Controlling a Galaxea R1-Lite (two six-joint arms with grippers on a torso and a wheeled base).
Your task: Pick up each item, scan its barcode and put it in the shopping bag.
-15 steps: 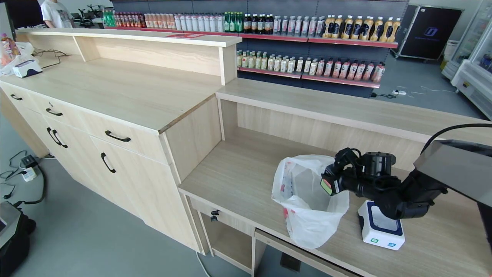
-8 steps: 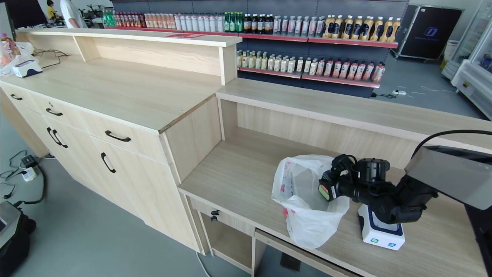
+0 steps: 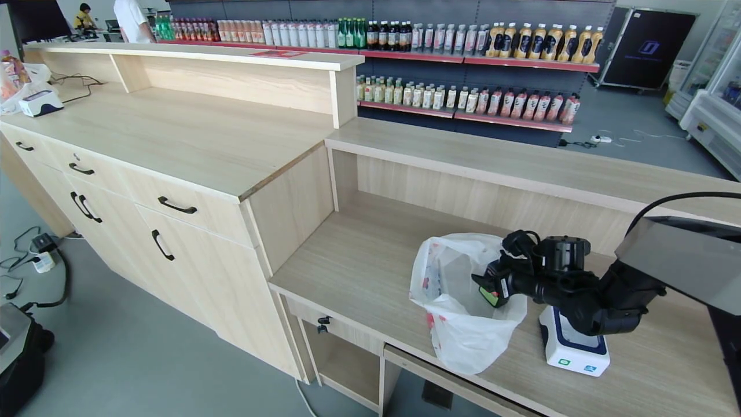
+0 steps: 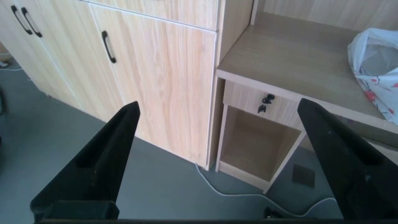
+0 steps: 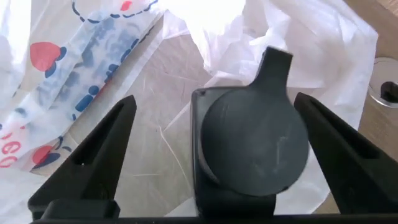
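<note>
The head camera looks down on the counter (image 3: pixel 359 260); its four-o'clock shopping bag (image 3: pixel 457 336) lies far from the left wrist camera, close under the right.

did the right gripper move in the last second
yes, against the fixed scanner the right gripper has sunk lower and slightly left, toward the shopping bag's opening

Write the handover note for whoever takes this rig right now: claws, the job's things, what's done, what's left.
Left claw: open, empty, held high facing the cabinet doors beside the counter.
Right claw: open, over the mouth of the shopping bag. A dark item sits between its spread fingers, not pinched as far as I can tell.
Scanner: on the counter, next to the bag on its right.
Done: item brought to the bag; whether it was scanned cannot be told.
Left: see the item settle inside the bag, lift the right arm clear, fetch any further item.
</note>
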